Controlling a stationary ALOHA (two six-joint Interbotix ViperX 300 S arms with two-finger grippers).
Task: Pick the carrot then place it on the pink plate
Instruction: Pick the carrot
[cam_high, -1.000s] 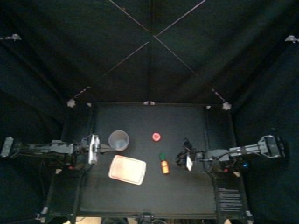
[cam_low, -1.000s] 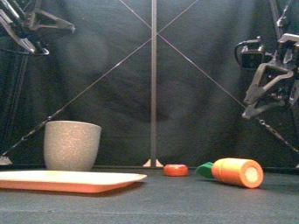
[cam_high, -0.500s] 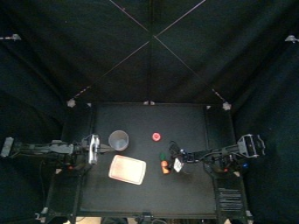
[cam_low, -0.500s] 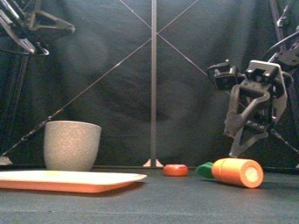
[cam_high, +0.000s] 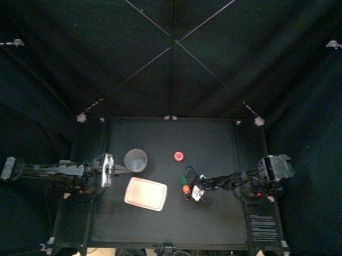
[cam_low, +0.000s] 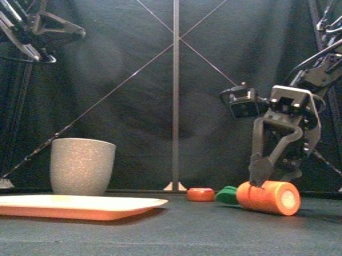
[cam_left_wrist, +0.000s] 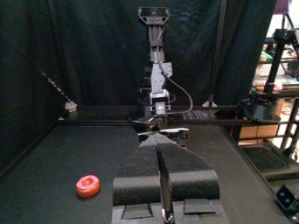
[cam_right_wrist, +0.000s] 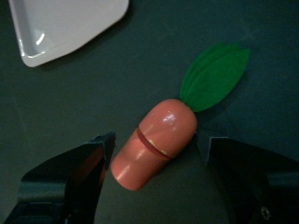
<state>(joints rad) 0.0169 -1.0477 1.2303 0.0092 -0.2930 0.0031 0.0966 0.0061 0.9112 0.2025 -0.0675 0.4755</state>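
Right gripper (cam_right_wrist: 160, 142) spread wide with the carrot (cam_low: 271, 196) lying between its jaws, not yet gripped, pink plate (cam_high: 138, 200) well beyond one jaw; closing off-centre could make the round carrot roll or squirt out.

Most of the pink plate (cam_right_wrist: 52, 31) beyond the right wrist view

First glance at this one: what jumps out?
The right gripper sits low at the table's right, jaws open on either side of the orange carrot with its green leaf. To the left lies the pink plate, bare, with a grey cup behind it. The left gripper rests at the left edge.
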